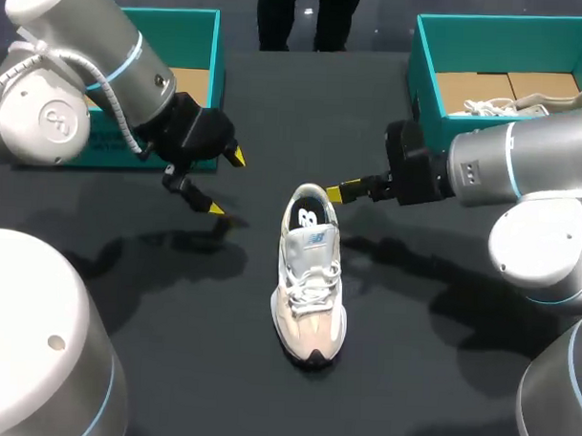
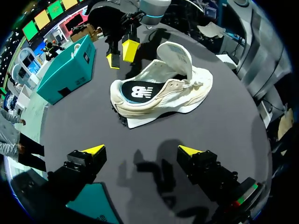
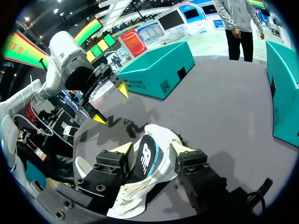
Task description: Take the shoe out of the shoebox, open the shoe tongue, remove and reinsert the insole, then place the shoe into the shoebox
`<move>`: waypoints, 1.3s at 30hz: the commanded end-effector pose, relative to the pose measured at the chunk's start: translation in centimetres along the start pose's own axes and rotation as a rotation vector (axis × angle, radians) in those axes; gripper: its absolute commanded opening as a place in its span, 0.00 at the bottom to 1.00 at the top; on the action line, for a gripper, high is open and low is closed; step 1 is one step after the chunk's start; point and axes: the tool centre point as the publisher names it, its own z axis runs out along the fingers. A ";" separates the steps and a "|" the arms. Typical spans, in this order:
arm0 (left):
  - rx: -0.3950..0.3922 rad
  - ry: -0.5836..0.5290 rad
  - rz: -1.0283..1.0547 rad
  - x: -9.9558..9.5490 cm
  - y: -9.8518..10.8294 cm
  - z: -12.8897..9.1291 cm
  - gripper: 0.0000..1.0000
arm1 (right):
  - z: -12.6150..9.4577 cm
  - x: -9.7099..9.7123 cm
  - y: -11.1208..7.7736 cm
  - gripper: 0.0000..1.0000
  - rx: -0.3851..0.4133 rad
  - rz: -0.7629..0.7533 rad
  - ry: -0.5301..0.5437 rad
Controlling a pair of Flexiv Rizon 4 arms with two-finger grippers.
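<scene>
The shoe (image 1: 311, 276) stands upright on the black table (image 1: 438, 376), between the arms and outside both shoeboxes; its long axis runs from the toe on the robot's side to the heel at the far end, with the tongue (image 2: 177, 56) lifted and the insole (image 2: 135, 91) showing. The right gripper (image 3: 152, 149) sits just beside the heel, fingers half open and gripping nothing, the opening straight ahead of them; the left gripper (image 1: 224, 182), spread wide and also empty, hangs farther off on the heel's other side. The right arm looks better placed to reach the insole.
</scene>
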 end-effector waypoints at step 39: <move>-0.053 0.151 0.205 -1.0 4.9 -14.3 1.00 | -7.1 0.3 3.8 0.00 0.540 0.168 -0.678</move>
